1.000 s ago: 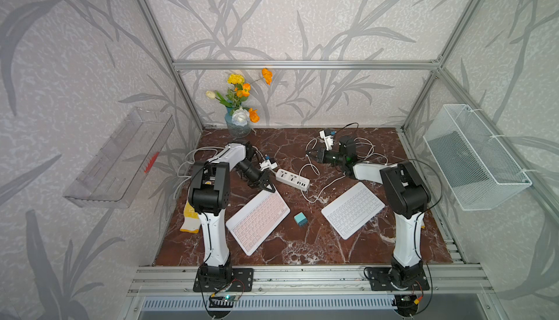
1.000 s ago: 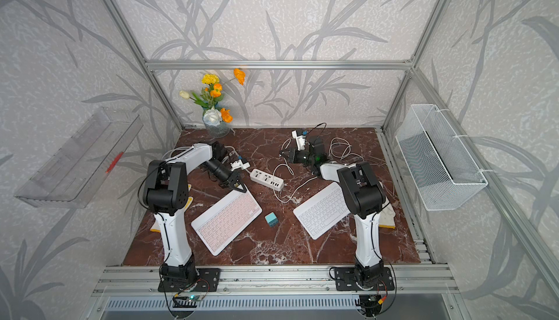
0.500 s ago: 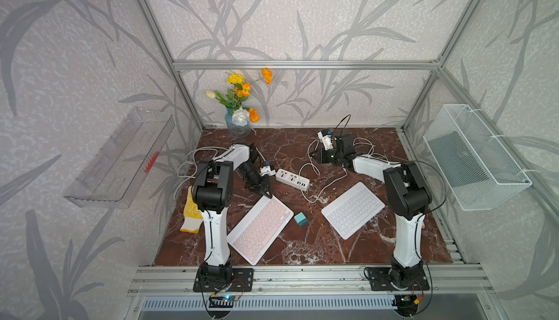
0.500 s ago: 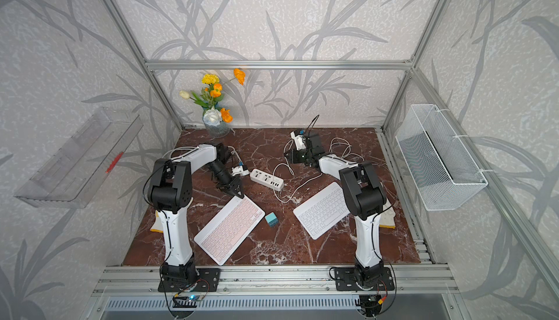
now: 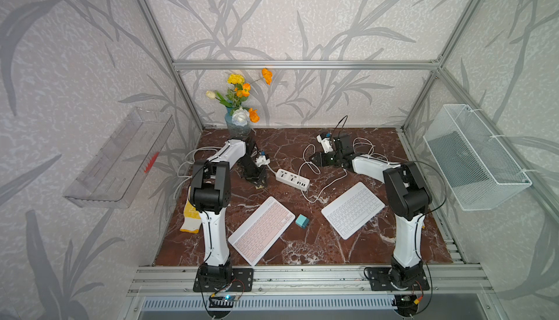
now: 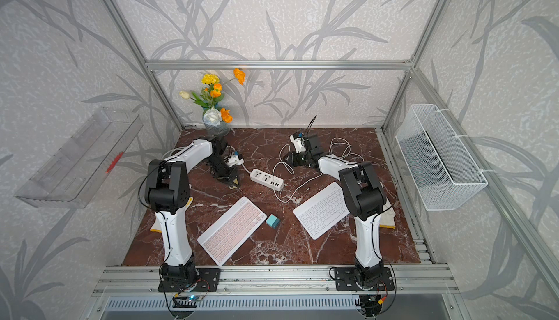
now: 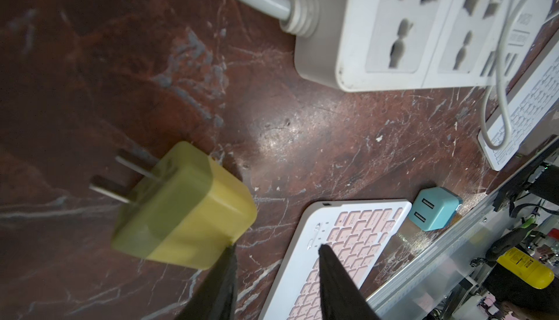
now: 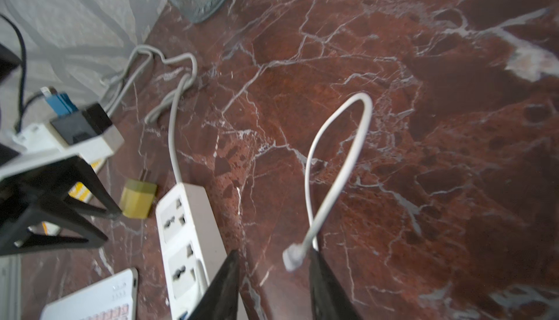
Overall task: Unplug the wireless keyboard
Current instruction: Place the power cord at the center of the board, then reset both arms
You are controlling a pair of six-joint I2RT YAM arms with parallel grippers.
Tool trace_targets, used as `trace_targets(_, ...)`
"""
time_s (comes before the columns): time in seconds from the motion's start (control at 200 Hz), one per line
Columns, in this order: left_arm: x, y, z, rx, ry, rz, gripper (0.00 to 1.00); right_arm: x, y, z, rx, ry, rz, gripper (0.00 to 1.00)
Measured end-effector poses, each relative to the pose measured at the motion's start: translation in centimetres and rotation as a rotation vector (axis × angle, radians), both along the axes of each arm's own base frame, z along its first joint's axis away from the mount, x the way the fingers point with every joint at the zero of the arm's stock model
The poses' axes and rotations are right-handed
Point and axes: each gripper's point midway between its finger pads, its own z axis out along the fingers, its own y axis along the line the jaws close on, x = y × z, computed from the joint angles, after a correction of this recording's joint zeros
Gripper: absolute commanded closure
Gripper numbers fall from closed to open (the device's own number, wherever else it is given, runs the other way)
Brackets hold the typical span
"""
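Note:
The pink wireless keyboard (image 5: 261, 230) lies at an angle at the front of the marble table (image 5: 302, 252), and the port on its edge (image 7: 326, 203) has nothing in it. A white cable (image 8: 335, 164) runs from the power strip (image 5: 292, 179). Its loose connector (image 8: 292, 258) hangs between the fingers of my right gripper (image 8: 273, 253), which stand apart without pinching it. My left gripper (image 7: 276, 247) is open and holds nothing. It hovers behind the keyboard's far corner. A yellow plug adapter (image 7: 184, 209) lies on the table against one finger.
A white keyboard (image 5: 352, 209) lies at the front right, and a teal USB adapter (image 5: 302, 221) sits between the two keyboards. The flower vase (image 5: 239, 122) stands at the back left. A yellow glove (image 5: 190, 218) lies by the left arm. A wire basket (image 5: 475, 158) hangs on the right wall.
Both grippers have gone from shut to open. The pink keyboard has swung round and slid a little toward the front. The right gripper has come down a little.

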Motion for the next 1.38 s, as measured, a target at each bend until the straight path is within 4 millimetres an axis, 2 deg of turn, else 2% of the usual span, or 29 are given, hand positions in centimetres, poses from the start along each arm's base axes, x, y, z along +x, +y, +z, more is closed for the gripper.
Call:
trace_targets(0.15, -0.4, 0.3, 1.2, 0.010, -0.080, 0.078, 0.51, -0.4, -0.7, 1.4, -0.053, -0.031, -0.004, 0.45)
trace_targets(0.295, 0.9, 1.0, 4.1, 0.027, -0.286, 0.181, 0.42, -0.9, -1.8, 2.7, -0.140, -0.069, -0.019, 0.38)
trace_targets(0.45, 1.6, 2.0, 7.0, 0.029, -0.521, 0.282, 0.36, -1.8, -4.3, 3.9, -0.261, -0.107, -0.077, 0.27)
trace_targets(0.49, 1.6, 2.3, 7.4, 0.032, -0.574, 0.307, 0.30, -2.4, -5.2, 4.2, -0.287, -0.119, -0.096, 0.24)
trace_targets(0.53, 1.6, 2.7, 7.7, 0.034, -0.634, 0.335, 0.24, -3.2, -6.3, 4.6, -0.313, -0.133, -0.128, 0.20)
trace_targets(0.56, 1.4, 3.2, 7.8, 0.039, -0.690, 0.363, 0.24, -4.1, -7.7, 5.3, -0.334, -0.148, -0.164, 0.19)
trace_targets(0.59, 1.4, 3.5, 7.7, 0.040, -0.728, 0.383, 0.17, -4.6, -8.6, 5.6, -0.341, -0.157, -0.186, 0.15)
trace_targets(0.64, 1.3, 4.2, 7.5, 0.054, -0.795, 0.428, 0.13, -5.3, -10.5, 6.4, -0.347, -0.179, -0.236, 0.10)
trace_targets(0.69, 1.0, 5.2, 7.2, 0.079, -0.849, 0.472, 0.10, -5.9, -13.0, 7.3, -0.345, -0.199, -0.304, 0.07)
trace_targets(0.73, 0.8, 5.8, 6.8, 0.100, -0.878, 0.503, 0.10, -6.3, -15.2, 7.8, -0.337, -0.214, -0.369, 0.00)
trace_targets(0.79, 0.8, 7.0, 6.6, 0.151, -0.914, 0.548, 0.08, -7.0, -18.2, 8.1, -0.331, -0.233, -0.460, 0.00)
trace_targets(0.85, 1.0, 8.4, 6.7, 0.209, -0.949, 0.603, 0.07, -7.9, -21.4, 7.9, -0.340, -0.242, -0.558, 0.01)
trace_targets(0.895, 1.1, 9.2, 7.0, 0.240, -0.979, 0.633, 0.06, -8.8, -23.0, 7.3, -0.353, -0.244, -0.611, 0.00)
trace_targets(1.09, -0.1, 12.4, 7.6, 0.376, -1.037, 0.752, 0.02, -12.9, -26.1, 4.4, -0.434, -0.247, -0.717, 0.00)
trace_targets(1.205, -0.6, 13.3, 7.9, 0.414, -1.077, 0.782, 0.01, -13.9, -28.4, 3.6, -0.466, -0.249, -0.799, 0.00)
trace_targets(1.31, -1.8, 13.9, 5.7, 0.439, -1.105, 0.782, 0.00, -14.1, -30.3, 2.6, -0.478, -0.248, -0.870, 0.00)
trace_targets(1.385, -2.8, 14.0, 3.4, 0.466, -1.082, 0.753, 0.01, -13.8, -30.6, 1.5, -0.484, -0.240, -0.882, 0.00)
